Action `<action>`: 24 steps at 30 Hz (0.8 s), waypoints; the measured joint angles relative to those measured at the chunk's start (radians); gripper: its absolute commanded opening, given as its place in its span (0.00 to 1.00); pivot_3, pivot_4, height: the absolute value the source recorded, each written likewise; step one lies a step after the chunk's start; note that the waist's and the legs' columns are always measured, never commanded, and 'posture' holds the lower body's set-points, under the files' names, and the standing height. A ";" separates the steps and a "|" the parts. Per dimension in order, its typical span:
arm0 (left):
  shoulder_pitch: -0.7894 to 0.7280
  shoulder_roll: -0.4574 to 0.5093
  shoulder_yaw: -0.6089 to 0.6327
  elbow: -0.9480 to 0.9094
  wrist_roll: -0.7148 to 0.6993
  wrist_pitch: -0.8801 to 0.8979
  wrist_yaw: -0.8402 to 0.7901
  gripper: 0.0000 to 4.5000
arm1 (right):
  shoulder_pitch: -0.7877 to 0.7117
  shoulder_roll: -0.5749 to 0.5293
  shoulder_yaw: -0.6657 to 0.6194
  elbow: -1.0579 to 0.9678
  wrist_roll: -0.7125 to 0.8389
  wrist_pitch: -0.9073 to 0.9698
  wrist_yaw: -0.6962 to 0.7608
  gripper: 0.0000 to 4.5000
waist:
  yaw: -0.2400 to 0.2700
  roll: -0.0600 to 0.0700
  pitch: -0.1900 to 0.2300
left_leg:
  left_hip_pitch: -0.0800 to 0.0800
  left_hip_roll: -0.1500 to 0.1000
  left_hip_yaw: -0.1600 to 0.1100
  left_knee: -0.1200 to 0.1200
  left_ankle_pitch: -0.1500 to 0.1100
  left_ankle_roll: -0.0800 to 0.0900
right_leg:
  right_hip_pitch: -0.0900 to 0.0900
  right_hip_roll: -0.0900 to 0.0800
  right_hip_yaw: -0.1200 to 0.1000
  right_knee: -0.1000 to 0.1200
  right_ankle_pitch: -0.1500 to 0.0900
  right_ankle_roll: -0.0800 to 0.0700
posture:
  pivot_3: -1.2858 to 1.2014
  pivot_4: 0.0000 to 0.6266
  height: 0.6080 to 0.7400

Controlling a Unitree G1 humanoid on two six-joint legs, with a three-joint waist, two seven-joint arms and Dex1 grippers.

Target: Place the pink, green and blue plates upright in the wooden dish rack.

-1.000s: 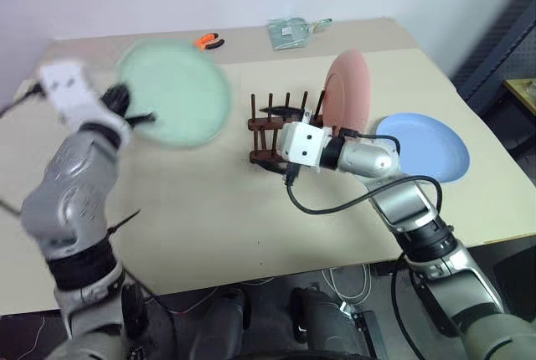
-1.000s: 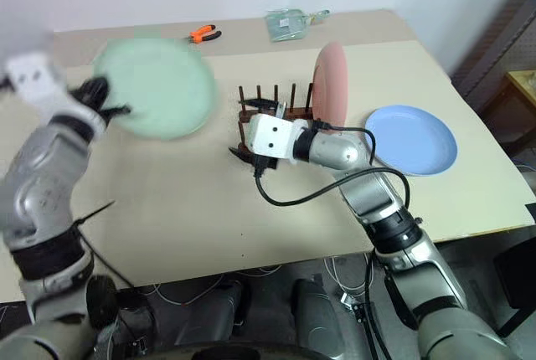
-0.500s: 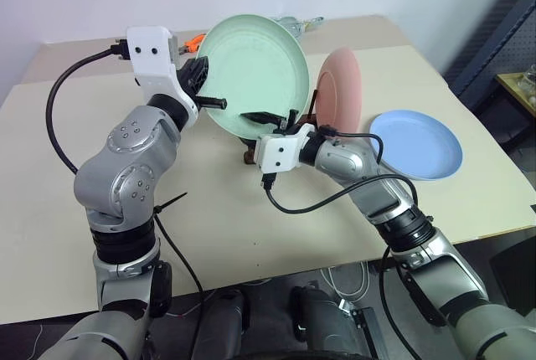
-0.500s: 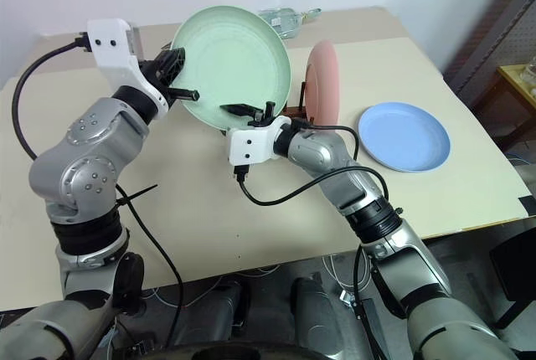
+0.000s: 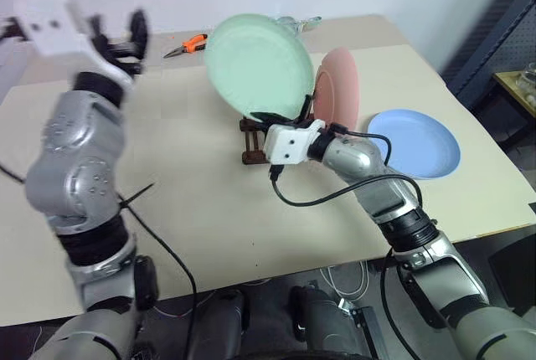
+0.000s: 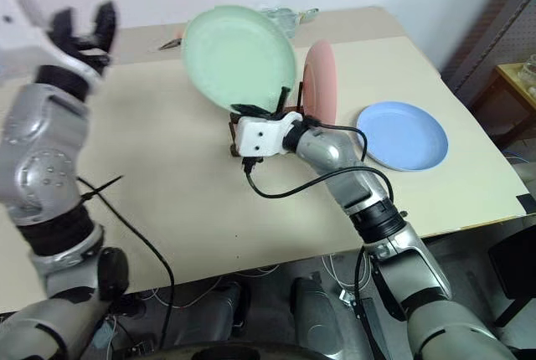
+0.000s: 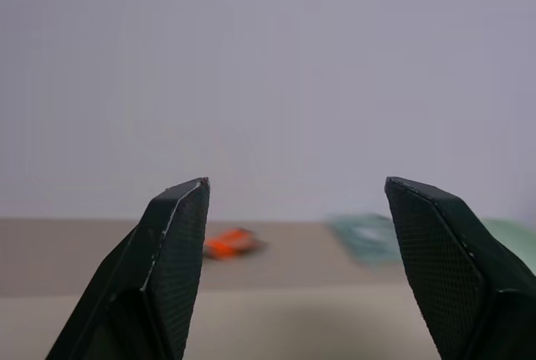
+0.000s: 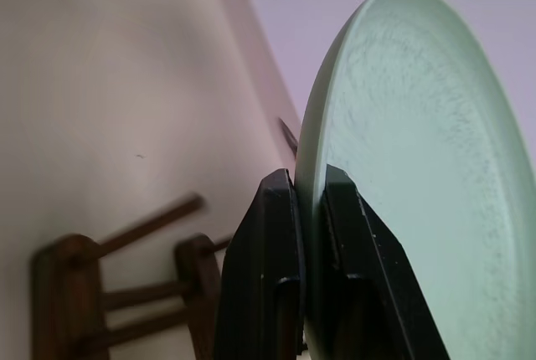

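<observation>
My right gripper (image 8: 306, 209) pinches the green plate (image 5: 260, 63) by its rim above the rack (image 5: 251, 138); my left gripper (image 7: 293, 276) is part open, empty; the plate could pivot and miss its slot

Head stereo pair looks down over the small dark-brown wooden dish rack (image 5: 251, 138); right wrist view sits close above it, left wrist view faces level, well beyond it.
</observation>
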 measured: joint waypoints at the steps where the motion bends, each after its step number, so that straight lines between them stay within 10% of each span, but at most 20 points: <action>1: 0.054 0.034 -0.004 0.016 0.026 -0.029 -0.027 0.79 | 0.013 0.000 -0.027 -0.025 0.048 0.010 0.015 0.00 | 0.001 0.000 0.000 | 0.000 0.000 0.000 0.000 -0.001 0.002 | 0.000 0.000 0.000 0.000 0.000 0.000 | 0.52 0.24 1.00; 12: 0.488 0.019 -0.240 0.029 0.000 -0.195 -0.408 0.79 | 0.069 0.205 -0.303 -0.377 0.831 0.622 -0.037 0.00 | 0.004 0.001 0.000 | -0.001 0.001 -0.002 0.001 -0.003 0.006 | 0.001 -0.004 0.000 -0.001 -0.002 -0.003 | 0.52 0.24 1.00; 24: 0.504 0.014 -0.313 -0.040 -0.025 -0.214 -0.511 0.79 | 0.080 0.244 -0.401 -0.353 1.017 0.800 -0.193 0.00 | 0.004 0.004 0.001 | -0.001 0.001 -0.001 0.001 -0.003 0.006 | 0.000 -0.004 0.000 -0.001 -0.001 -0.003 | 0.52 0.24 1.00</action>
